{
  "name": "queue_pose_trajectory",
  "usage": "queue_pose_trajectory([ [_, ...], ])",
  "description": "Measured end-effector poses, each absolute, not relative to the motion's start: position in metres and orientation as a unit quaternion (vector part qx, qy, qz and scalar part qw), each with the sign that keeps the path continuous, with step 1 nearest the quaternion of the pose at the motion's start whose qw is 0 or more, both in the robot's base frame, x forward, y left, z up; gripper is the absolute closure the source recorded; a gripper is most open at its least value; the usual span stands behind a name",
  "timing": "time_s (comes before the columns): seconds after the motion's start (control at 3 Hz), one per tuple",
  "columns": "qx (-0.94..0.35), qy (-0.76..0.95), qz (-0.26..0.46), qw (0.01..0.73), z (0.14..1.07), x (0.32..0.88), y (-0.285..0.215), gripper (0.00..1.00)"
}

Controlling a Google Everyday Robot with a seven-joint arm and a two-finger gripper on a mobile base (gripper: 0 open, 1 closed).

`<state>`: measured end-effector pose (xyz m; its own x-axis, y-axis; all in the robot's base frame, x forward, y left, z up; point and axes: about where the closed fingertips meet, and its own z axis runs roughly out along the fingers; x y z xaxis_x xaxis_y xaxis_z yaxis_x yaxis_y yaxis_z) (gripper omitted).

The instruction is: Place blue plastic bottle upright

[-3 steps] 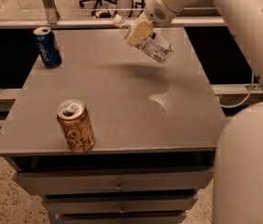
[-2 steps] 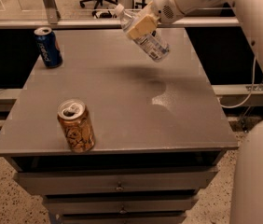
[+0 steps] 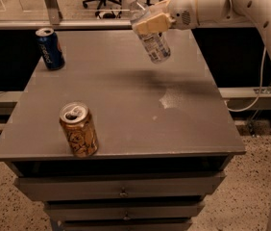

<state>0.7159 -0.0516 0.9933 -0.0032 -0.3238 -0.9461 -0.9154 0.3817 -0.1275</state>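
The blue plastic bottle (image 3: 150,35) is a small clear bottle with a white cap and a pale printed label. It hangs in the air above the far middle of the grey table (image 3: 121,129), tilted, with its cap up and to the left. My gripper (image 3: 151,19) comes in from the upper right and is shut on the bottle's upper body. The bottle's base is well above the tabletop.
A dark blue Pepsi can (image 3: 49,48) stands upright at the far left corner. A gold-brown can (image 3: 79,130) stands upright near the front left edge. My white arm (image 3: 255,13) runs down the right side. Drawers sit below the tabletop. An office chair stands behind.
The gripper has turned the bottle from nearly lying sideways towards upright, cap now up and to the left, and has shifted it slightly up.
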Motion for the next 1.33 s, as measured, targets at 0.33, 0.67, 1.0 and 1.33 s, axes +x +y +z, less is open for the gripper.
queue_pose_trajectory([
  [0.33,-0.449,0.613,0.329,0.561,0.986,0.712,-0.060,1.00],
  [0.67,-0.431,0.596,0.351,0.579,0.977,0.708,-0.067,1.00],
  [1.0,-0.405,0.576,0.375,0.603,0.972,0.704,-0.079,1.00],
  [1.33,-0.380,0.556,0.396,0.625,0.965,0.700,-0.092,1.00],
])
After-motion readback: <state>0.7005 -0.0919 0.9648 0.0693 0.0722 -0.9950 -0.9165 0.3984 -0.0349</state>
